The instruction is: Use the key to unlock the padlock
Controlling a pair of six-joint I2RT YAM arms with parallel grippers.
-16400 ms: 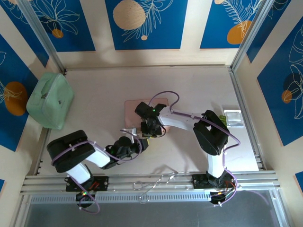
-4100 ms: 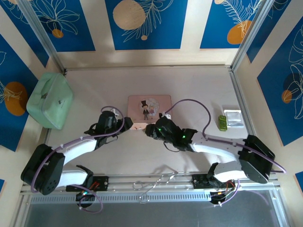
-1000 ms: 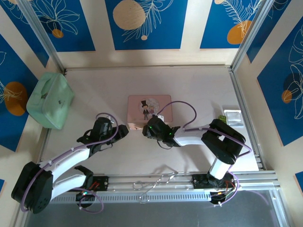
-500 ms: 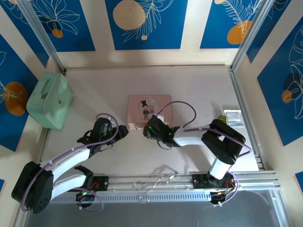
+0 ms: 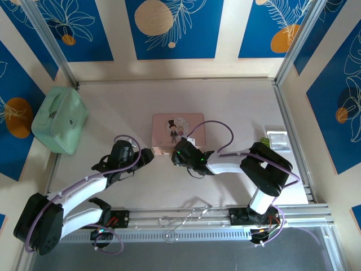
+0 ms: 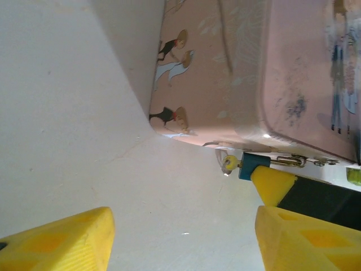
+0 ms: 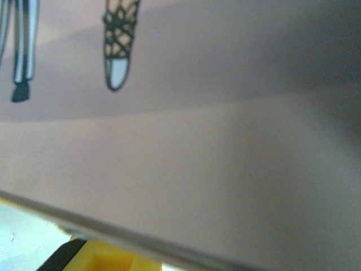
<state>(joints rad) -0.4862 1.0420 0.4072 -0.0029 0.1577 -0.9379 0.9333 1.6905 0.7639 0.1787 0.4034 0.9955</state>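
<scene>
When wrist-close, padlock beside tin

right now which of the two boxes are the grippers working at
The pink illustrated tin mid-table: the left gripper and right gripper both sit at its near edge. The mint green case stands apart at the far left.

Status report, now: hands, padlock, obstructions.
Left hand open, empty. Right hand at front edge of pink illustrated tin box, grip unclear. Tiny teal-tinted metal padlock there, right hand's yellow finger against it. Nothing blocking left hand.
</scene>
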